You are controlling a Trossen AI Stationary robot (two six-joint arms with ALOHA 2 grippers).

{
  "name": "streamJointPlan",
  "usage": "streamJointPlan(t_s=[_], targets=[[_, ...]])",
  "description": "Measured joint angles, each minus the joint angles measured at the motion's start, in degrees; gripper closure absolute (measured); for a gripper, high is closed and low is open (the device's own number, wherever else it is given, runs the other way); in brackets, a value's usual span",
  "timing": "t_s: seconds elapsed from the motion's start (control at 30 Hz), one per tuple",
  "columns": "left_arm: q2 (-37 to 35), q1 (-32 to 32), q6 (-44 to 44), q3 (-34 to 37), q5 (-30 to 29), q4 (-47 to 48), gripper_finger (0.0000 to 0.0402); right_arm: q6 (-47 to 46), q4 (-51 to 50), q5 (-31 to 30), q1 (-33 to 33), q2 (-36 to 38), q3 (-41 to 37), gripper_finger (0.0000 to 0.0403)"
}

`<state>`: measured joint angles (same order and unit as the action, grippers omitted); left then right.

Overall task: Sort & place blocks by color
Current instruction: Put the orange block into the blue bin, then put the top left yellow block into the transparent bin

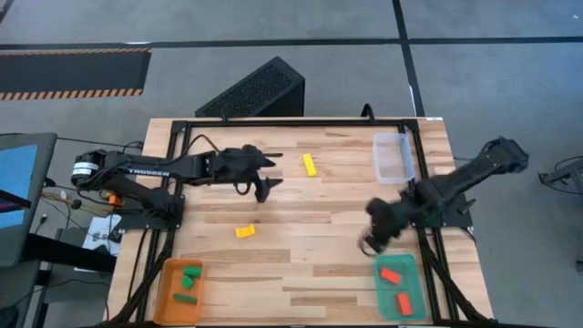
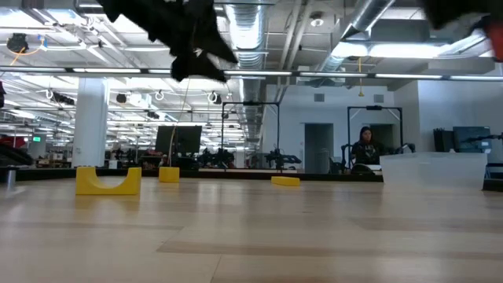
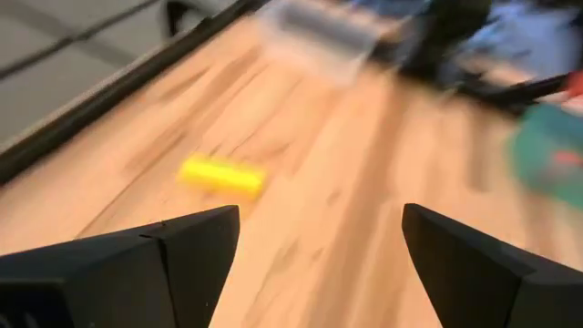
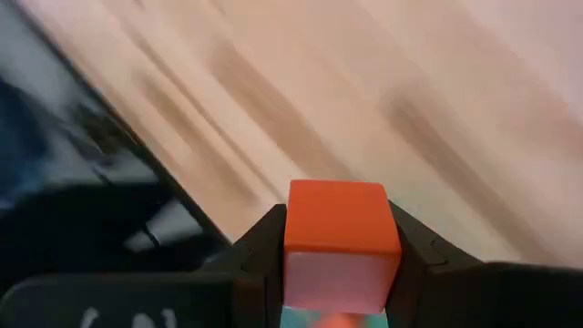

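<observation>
My right gripper (image 1: 372, 241) hangs just beyond the far left corner of the teal tray (image 1: 414, 273), shut on a red block (image 4: 342, 228). Two red blocks (image 1: 395, 287) lie in that tray. My left gripper (image 1: 264, 185) is open above the table's middle; in its wrist view (image 3: 319, 228) a yellow bar (image 3: 221, 175) lies flat ahead of it. That bar (image 1: 310, 164) sits toward the far edge. A yellow arch block (image 1: 244, 231) lies on its back, its hollow facing up. A small yellow block (image 2: 168, 174) rests behind it. Green blocks (image 1: 189, 278) lie in the orange tray (image 1: 164, 296). My right gripper pinches the red block between its two fingers (image 4: 264, 246), one on each side face (image 4: 293, 228). The block's top face sticks out past the fingertips. It is lifted clear of the table.
A clear tray (image 1: 393, 157) stands near the far right corner and shows as a pale box (image 2: 444, 169) in the low view. A black frame (image 1: 291, 123) borders the table. Bare wood lies between the two grippers. A person (image 2: 365, 145) sits far off in the room.
</observation>
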<state>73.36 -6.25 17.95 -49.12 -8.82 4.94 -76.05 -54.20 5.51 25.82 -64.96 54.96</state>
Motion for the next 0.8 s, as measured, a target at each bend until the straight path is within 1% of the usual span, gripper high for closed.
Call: streamJointPlan(t_s=[0.1, 0.17, 0.23, 0.3, 0.43, 0.5, 0.57, 0.7, 0.8], targets=[[0.0, -3.0, 1.7, 0.0, -3.0, 7.1, 0.0107, -7.5, -8.1, -0.7, 10.2, -0.5, 0.0, 0.0272], [0.5, -5.2, 0.6, 0.0, -5.3, 10.3, 0.0107, -12.8, -10.6, -0.6, 16.4, -1.8, 0.0, 0.0272], [1.3, -7.5, -0.6, 0.1, -5.6, 12.9, 0.0107, -16.9, -10.4, 0.3, 21.1, -2.6, -1.2, 0.0272], [2.4, -9.8, -0.7, 0.6, -4.3, 12.2, 0.0107, -19.9, -7.2, 0.8, 24.1, -3.6, -3.4, 0.0272], [4.9, -13.9, -0.5, 0.9, -1.2, 12.9, 0.0106, -23.6, 2.6, 1.0, 26.6, -5.1, -6.7, 0.0272], [5.9, -15.5, -1.2, 0.9, 0.3, 12.9, 0.0106, -24.4, 5.0, 1.0, 26.9, -6.3, -7.4, 0.0267], [7.1, -16.7, -2.7, 0.9, 1.4, 12.8, 0.0106, -24.7, 5.5, 1.0, 26.8, -7.4, -7.5, 0.0243], [9.1, -19.1, -4.9, 0.9, 3.3, 13.8, 0.0106, -27.6, 4.8, 0.9, 26.8, -9.7, -7.5, 0.0179], [10.2, -20.4, -5.3, 0.9, 3.9, 14.6, 0.0106, -28.4, 5.7, 0.9, 26.4, -10.0, -7.4, 0.0144]])
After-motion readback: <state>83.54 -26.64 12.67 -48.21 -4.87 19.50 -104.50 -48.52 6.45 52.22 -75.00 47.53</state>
